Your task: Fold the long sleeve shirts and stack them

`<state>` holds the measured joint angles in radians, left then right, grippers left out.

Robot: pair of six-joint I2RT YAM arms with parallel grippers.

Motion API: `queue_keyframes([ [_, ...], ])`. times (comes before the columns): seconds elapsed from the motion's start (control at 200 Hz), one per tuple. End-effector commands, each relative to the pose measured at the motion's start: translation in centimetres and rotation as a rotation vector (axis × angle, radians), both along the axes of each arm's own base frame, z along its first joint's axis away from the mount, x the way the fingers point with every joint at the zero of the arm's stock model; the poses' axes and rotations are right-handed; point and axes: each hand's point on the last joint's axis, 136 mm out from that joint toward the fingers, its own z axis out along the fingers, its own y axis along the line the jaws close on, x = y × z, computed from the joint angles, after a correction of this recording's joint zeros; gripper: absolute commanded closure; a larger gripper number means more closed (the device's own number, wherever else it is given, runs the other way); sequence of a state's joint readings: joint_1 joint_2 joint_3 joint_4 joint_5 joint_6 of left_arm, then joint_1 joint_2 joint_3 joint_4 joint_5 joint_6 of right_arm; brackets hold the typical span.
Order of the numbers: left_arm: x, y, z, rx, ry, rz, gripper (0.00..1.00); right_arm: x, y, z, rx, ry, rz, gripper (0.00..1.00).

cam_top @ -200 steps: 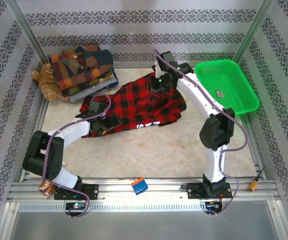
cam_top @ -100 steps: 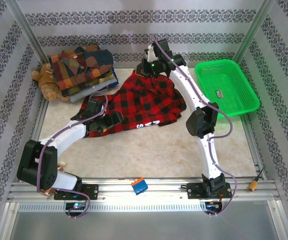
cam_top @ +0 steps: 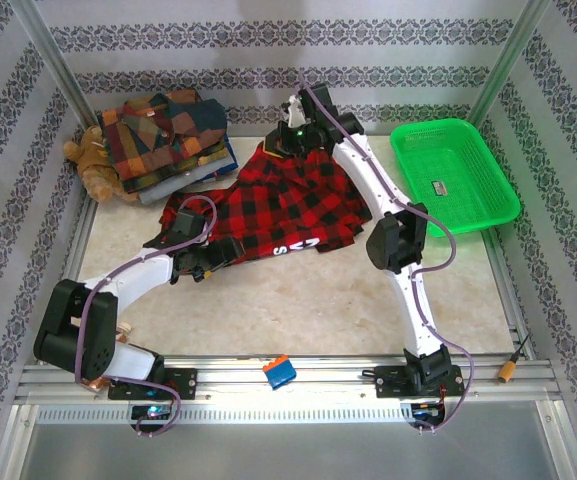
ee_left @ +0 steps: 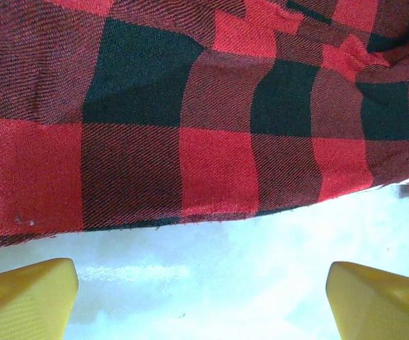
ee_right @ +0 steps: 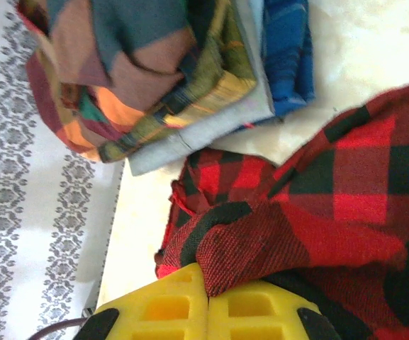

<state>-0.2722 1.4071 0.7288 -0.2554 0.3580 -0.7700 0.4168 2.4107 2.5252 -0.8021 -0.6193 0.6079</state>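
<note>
We see right claw [ee_right: 208, 287] pinching red shirt [ee_right: 346, 212] corner, dragging it within last second from centre-right to upper centre of top view, spreading cloth; left claw [ee_left: 203, 297] spread, edges up to lower-left hem, holding nothing. stack [cam_top: 163, 135] upper left. We judge: flattening now, folding next.

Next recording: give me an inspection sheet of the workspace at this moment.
Surface: pale marbled tabletop, bare at the front.
Job's things: red-and-black shirt spread unfolded mid-table; folded plaid stack at far left.
Clutter: teddy bear beside the stack; green basket at right; blue-and-orange block on the front rail.
Grippers: left gripper jaws open, low before the shirt's hem; right gripper shut on a shirt fold at the far edge.
Cables: purple cable along each arm.
Surroundings: patterned wall panels, metal frame posts.
</note>
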Motion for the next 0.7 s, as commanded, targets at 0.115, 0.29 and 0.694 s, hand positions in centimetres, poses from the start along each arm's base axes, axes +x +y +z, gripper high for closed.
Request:
queue_keyframes([
  [0.115,0.7,1.7,4.8,-0.037,-0.089,0.094,0.08,-4.8,0.2,-0.8,-0.009,0.128,0.038,1.0],
  [0.29,1.9,1.2,8.6,-0.083,-0.188,0.061,0.07,-8.7,1.7,0.3,0.023,0.183,0.109,1.0],
  [0.694,4.0,-1.8,10.5,-0.162,-0.392,-0.148,0.06,-11.3,3.2,0.1,0.048,0.268,0.146,1.0],
])
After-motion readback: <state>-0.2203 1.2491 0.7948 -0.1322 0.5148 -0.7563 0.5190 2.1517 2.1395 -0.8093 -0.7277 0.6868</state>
